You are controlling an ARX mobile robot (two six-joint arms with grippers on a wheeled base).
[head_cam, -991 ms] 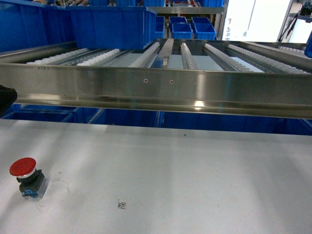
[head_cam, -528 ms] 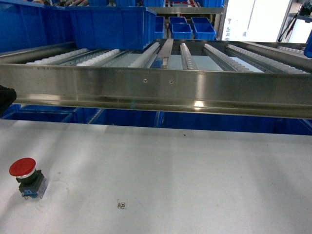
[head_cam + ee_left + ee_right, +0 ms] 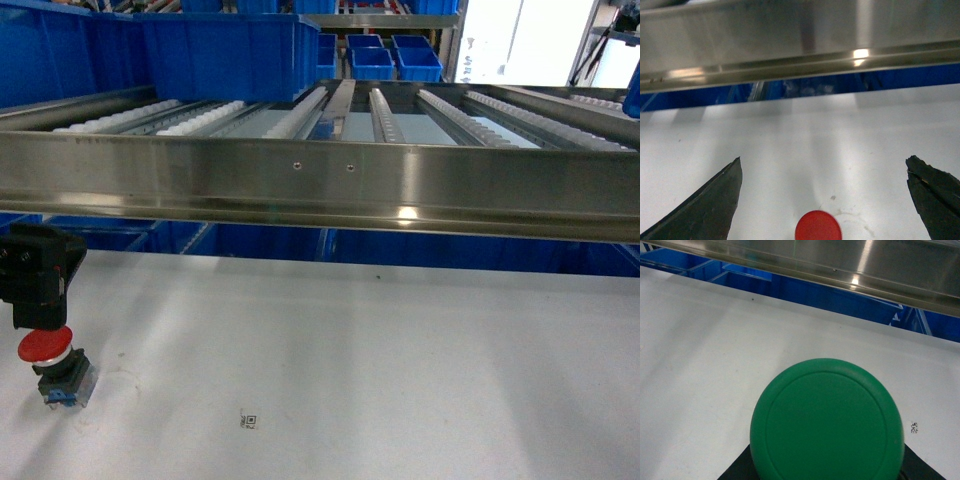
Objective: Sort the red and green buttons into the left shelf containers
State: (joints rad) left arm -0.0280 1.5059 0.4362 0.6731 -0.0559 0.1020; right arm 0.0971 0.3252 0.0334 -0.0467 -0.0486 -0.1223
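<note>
White tabletop (image 3: 400,360) fills the lower part of the head view, and behind it a long steel rail (image 3: 330,180) runs across the front of a roller shelf (image 3: 390,110). Large blue bins (image 3: 200,50) stand on the left side of that shelf, and more blue bins (image 3: 270,243) show under the rail. A small printed code mark (image 3: 250,421) lies on the tabletop near the front edge.

At the far left of the tabletop stands the red button (image 3: 45,348), upright on its clear and blue base block. The left claw (image 3: 36,300) hangs just above it, and its black body hides the upper edge of the red cap in the head view. In the left wrist view the two black fingers (image 3: 705,210) stand wide apart, one at each side of the picture, and the red cap (image 3: 818,226) lies low between them, a little right of the middle. Neither finger touches the cap; the left claw is empty.

In the right wrist view a green button (image 3: 827,422) fills the lower middle of the picture, its round cap facing the camera, with the tabletop and the steel rail behind it. Dark parts of the right claw (image 3: 825,467) show under both sides of the cap, but its fingertips are hidden; it is partly open and most likely grips the green button. The right claw does not appear in the head view.
</note>
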